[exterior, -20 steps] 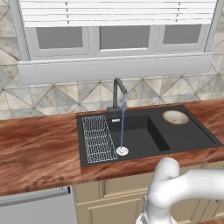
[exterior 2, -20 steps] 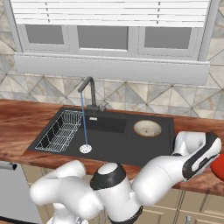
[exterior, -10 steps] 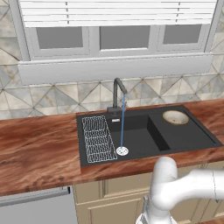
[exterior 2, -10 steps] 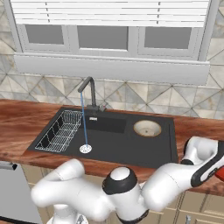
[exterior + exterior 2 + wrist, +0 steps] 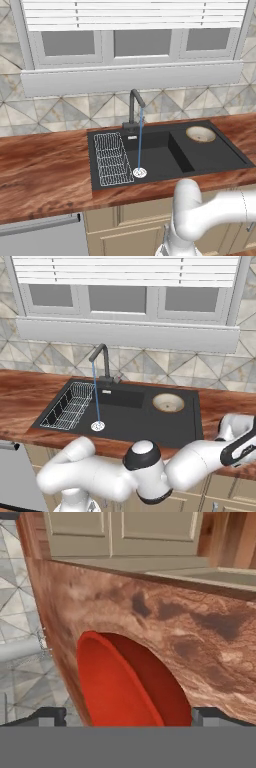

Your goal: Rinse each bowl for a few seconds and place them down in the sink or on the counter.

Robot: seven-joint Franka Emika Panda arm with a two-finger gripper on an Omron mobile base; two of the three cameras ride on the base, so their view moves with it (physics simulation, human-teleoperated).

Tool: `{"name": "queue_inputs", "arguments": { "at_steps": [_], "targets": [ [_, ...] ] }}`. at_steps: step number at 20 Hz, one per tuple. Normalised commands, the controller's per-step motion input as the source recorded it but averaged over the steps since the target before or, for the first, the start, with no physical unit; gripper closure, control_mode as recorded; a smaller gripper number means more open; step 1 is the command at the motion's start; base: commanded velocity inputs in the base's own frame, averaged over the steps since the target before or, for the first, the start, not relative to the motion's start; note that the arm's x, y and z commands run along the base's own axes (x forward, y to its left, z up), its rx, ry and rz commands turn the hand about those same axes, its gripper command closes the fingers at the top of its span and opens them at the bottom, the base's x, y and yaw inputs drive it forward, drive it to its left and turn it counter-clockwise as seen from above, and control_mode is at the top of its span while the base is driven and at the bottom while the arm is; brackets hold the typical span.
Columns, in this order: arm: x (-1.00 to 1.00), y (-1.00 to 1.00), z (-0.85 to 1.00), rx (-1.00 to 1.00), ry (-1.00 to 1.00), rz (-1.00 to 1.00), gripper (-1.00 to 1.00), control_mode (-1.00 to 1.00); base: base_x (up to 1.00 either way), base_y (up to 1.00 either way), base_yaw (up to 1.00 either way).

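**Claw over the red bowl, ready to grab**

The step in hand looks like picking up the red bowl (image 5: 132,684) so it can be rinsed. The bowl sits on the brown counter (image 5: 150,612), far to the right of the sink (image 5: 220,160). In the hand view the claw (image 5: 129,717) has its two tips spread wide, one on each side of the bowl. It holds nothing.

Next, the claw likely needs to go lower and pinch the bowl's rim, then lift it and carry it left to the water running from the tap (image 5: 134,107).

The bowl is round, so it has no long side. Its open side seems to face the camera.

The cream bowl (image 5: 201,134) sits open side up on the sink's right part.
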Motion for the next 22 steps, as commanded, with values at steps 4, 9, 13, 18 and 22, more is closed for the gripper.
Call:
{"name": "queue_inputs", "arguments": {
  "at_steps": [4, 9, 13, 18, 22],
  "targets": [
    [0.47, 0.0, -0.1, 0.08, 0.44, -0.06, 1.0, -1.0, 0.0, 0.0, 0.0],
    [0.32, -0.1, -0.02, 0.09, 0.43, 0.0, 1.0, -1.0, 0.0, 0.0, 0.0],
    [-0.09, -0.22, 0.0, 0.06, 0.22, 0.08, 1.0, -1.0, 0.0, 0.0, 0.0],
    [-0.35, 0.0, 0.29, 0.0, 0.04, 0.1, 1.0, -1.0, 0.0, 0.0, 0.0],
    [-0.42, 0.09, 0.79, 0.0, 0.04, 0.1, 1.0, -1.0, 0.0, 0.0, 0.0]
  ]
}}
